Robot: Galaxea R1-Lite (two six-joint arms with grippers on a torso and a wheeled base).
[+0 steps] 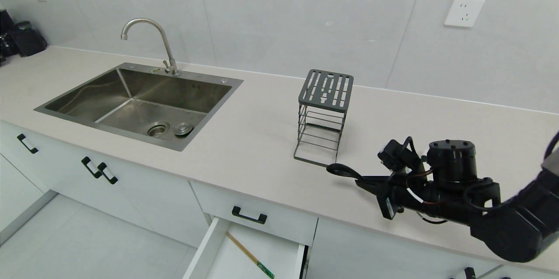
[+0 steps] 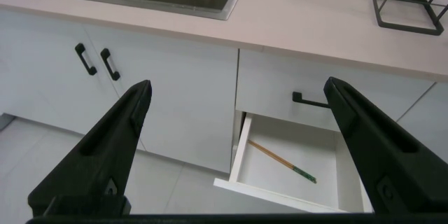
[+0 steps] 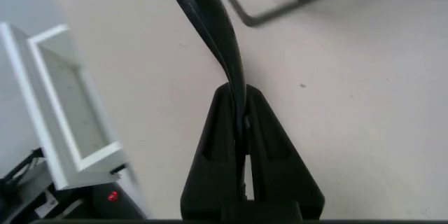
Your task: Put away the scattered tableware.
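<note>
Head view: a black spoon (image 1: 340,169) is gripped by the right claw (image 1: 364,179) above the tabletop (image 1: 262,139), near a wire rack (image 1: 325,117). Left wrist view: the left claw (image 2: 238,87) is spread open over a pulled-out drawer (image 2: 241,147) where chopsticks (image 2: 280,159) are laid. Right wrist view: the spoon handle is clamped.

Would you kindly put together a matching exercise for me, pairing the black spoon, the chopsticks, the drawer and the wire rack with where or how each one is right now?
Things:
1. black spoon
2. chopsticks
3. drawer
4. wire rack

Places or states:
A. standing upright on the counter
B. pulled open below the counter
C. clamped in the right gripper
D. lying inside the drawer

Pairs: 1-C, 2-D, 3-B, 4-A.
</note>
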